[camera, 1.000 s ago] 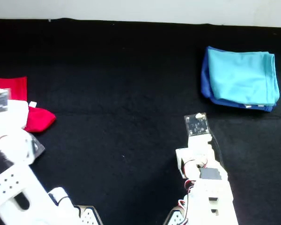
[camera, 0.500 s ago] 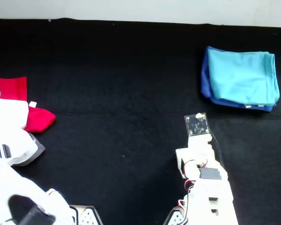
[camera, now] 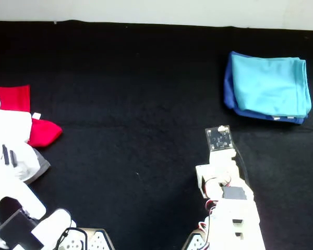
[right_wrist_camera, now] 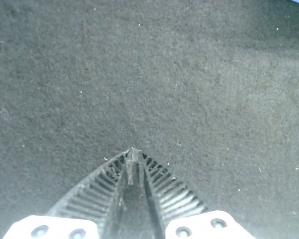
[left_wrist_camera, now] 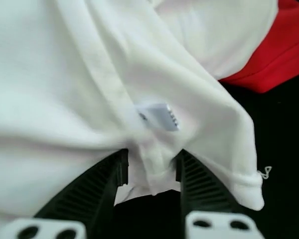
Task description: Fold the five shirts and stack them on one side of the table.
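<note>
A white shirt [camera: 13,127] lies bunched at the table's left edge, on top of a red shirt [camera: 41,133]. In the left wrist view the white shirt [left_wrist_camera: 89,74] is seen close up, with the red shirt [left_wrist_camera: 284,55] beyond it. My left gripper [left_wrist_camera: 152,167] is closing on a fold of the white shirt, which is between the two fingers. A light blue folded shirt [camera: 268,86] sits on a dark blue one [camera: 228,91] at the far right. My right gripper [right_wrist_camera: 133,162] is shut and holds nothing, low over the bare black table.
A grey bit of cloth [camera: 41,166] pokes out beside the left arm [camera: 15,156]. The right arm [camera: 221,172] stands near the front, right of centre. Black cloth covers the table [camera: 135,94]; a pale wall runs along the far edge.
The left arm has moved to the left and folded lower over the white shirt. The right arm and the blue stack have not moved.
</note>
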### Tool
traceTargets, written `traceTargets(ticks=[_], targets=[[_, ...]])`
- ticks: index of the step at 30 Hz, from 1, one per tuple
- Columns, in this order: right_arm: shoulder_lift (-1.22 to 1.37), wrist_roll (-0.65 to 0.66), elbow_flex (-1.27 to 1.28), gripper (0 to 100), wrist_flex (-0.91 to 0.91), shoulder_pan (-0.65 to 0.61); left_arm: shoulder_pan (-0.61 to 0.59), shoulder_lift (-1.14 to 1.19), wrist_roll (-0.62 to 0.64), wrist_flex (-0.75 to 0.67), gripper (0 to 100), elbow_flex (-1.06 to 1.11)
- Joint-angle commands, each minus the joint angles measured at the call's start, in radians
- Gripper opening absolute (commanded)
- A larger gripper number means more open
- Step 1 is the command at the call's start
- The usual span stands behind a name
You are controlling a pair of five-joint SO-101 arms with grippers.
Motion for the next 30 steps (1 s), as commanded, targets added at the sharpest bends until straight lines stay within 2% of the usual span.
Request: traceTargets(ticks=[1,4,8,12,15,19,30], targets=[[-0.012,0.012,-0.001,0.9,-0.012,0.005,0.012,-0.007,0.008,-0.006,2,-0.065],[-0.012,0.012,-0.001,0.9,-0.018,0.005,0.021,-0.047,0.011,0.068,1,-0.116],[-0.016,0.011,0.035,0.9,-0.068,0.005,0.073,-0.156,0.077,0.221,1,-0.24],[-0.016,0.011,0.039,0.9,-0.079,0.005,0.191,-0.278,0.078,0.4,1,-0.407],[-0.016,0.011,0.039,0.9,-0.081,0.005,0.311,-0.348,0.078,0.482,1,-0.518],[-0.016,0.011,0.039,0.9,-0.081,0.005,0.483,-0.409,0.094,0.5,1,-0.616],[-0.016,0.006,0.039,0.9,-0.082,0.005,0.984,-0.446,0.381,0.525,1,-0.858]])
